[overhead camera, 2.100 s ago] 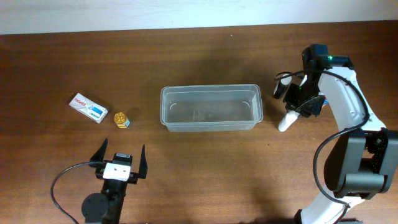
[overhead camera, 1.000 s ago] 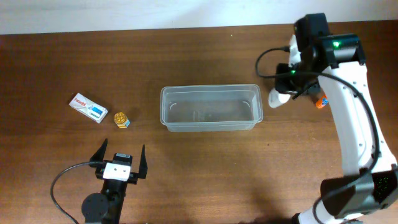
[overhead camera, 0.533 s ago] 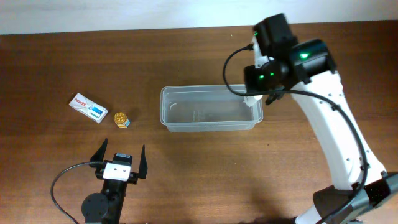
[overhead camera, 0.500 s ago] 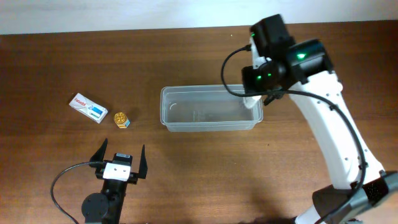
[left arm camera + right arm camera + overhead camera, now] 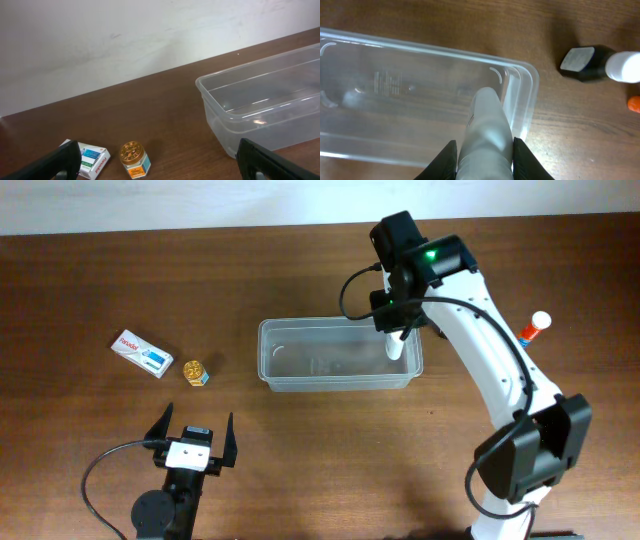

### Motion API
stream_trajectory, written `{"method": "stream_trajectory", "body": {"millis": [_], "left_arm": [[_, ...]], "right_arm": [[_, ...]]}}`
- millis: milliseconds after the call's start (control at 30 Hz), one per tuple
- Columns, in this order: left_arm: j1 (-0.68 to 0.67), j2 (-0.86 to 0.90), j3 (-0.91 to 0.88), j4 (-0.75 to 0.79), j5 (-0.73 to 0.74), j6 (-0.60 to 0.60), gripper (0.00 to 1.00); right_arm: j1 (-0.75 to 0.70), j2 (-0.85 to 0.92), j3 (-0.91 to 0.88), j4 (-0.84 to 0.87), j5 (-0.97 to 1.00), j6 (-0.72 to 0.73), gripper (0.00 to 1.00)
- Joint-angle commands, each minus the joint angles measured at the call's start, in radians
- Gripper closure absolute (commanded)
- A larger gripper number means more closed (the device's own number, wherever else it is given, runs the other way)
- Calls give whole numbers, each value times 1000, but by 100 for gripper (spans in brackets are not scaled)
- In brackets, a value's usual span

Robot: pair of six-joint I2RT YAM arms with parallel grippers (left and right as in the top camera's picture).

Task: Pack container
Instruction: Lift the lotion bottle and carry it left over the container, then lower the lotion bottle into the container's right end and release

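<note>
The container was a clear, smooth plastic tub, rectangular with rounded corners and a raised rim. It lay at the centre of the overhead frame, long side running left to right. Nothing lay loose on its floor.

At left of the overhead frame lay a flat white carton with red and blue print. Just right of it stood a small round jar with a gold embossed lid. A white-capped item with orange marking lay at right, well apart from the tub.

The table was dark brown wood with visible grain. A plain white wall rose behind its far edge in the left wrist view.

The right gripper was clamped on a smooth white cylinder, one black finger on each side. The cylinder's rounded tip pointed down into the right end of the tub, just beside the end wall. Contact with the floor could not be determined.

The left gripper sat at lower left of the overhead frame with its fingers spread wide apart, holding nothing.
</note>
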Motion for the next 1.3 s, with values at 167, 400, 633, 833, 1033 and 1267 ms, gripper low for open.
{"method": "stream_trajectory", "body": {"millis": [167,400,633,833,1033,1267], "left_arm": [[6,-9,-2,-5,-4,12,1],[6,-9,-2,-5,-4,12,1],[6,-9,-2,-5,-4,12,1],[6,-9,-2,-5,-4,12,1],[6,-9,-2,-5,-4,12,1],[6,-9,-2,-5,-4,12,1]], "right_arm": [[0,40,-8,46,24,-2,73],[-1,49,-29,66,25,-2,73],[-2,49,-102,109,54,-2,73],[-2,49,-151,167,72,-2,73],[-2,49,-183,217,78,-2,73],[-2,49,-228,271,89,-2,73]]}}
